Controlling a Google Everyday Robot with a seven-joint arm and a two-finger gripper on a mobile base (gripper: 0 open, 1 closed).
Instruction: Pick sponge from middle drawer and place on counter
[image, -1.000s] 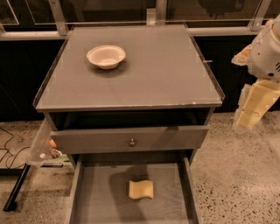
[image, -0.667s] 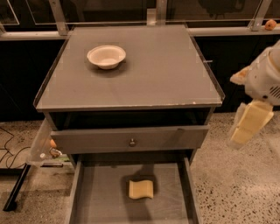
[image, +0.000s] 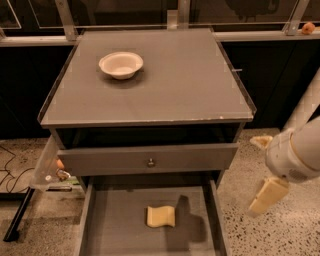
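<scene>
The pale yellow sponge (image: 160, 216) lies flat on the floor of the pulled-out middle drawer (image: 112, 225), near its centre. The grey counter (image: 180, 85) is the cabinet's top. My gripper (image: 261, 172) hangs to the right of the cabinet, outside the drawer, at about the height of the drawers. It is open and empty, with one cream finger (image: 268, 196) pointing down and the other tip (image: 260, 141) above it. The sponge is to the gripper's left and lower.
A round white bowl (image: 121, 65) stands on the back left of the counter. The upper drawer with a round metal knob (image: 150, 162) is slightly open above the middle drawer. Cables and a black bar (image: 17, 217) lie on the speckled floor at the left.
My gripper has moved down and slightly left along the cabinet's right side, from counter height to drawer height. The sponge, bowl and drawers have not moved.
</scene>
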